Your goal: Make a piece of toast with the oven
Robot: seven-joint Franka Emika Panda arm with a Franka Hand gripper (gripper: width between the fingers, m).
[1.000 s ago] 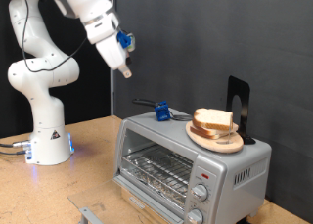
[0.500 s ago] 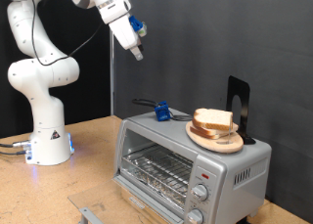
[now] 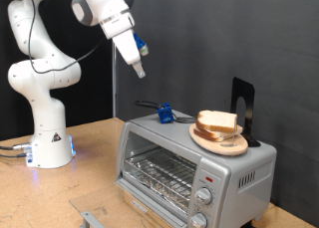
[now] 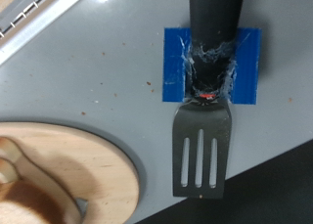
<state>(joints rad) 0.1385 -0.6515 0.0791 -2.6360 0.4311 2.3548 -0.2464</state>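
Observation:
The silver-grey oven point(image 3: 194, 170) stands on the wooden table with its glass door open and the wire rack showing behind it. On its top a round wooden plate point(image 3: 223, 142) carries two stacked slices of bread point(image 3: 217, 120). My gripper point(image 3: 141, 75) hangs in the air above the oven's left end, over a black-handled spatula point(image 3: 150, 105) that rests in a blue holder point(image 3: 164, 114). The wrist view looks straight down on the spatula point(image 4: 201, 156), the blue holder point(image 4: 178, 67), the plate point(image 4: 93, 170) and a corner of the bread point(image 4: 29, 200). No fingers show in that view.
A black upright stand point(image 3: 242, 107) rises behind the plate on the oven top. The arm's white base point(image 3: 48, 138) sits at the exterior view's left. A grey metal piece point(image 3: 93, 219) lies at the table's front edge. Round knobs point(image 3: 203, 196) line the oven's right panel.
The hand swung upward and to the exterior view's right, then came back down, ending slightly right of where it began. The bread, plate and spatula have not moved.

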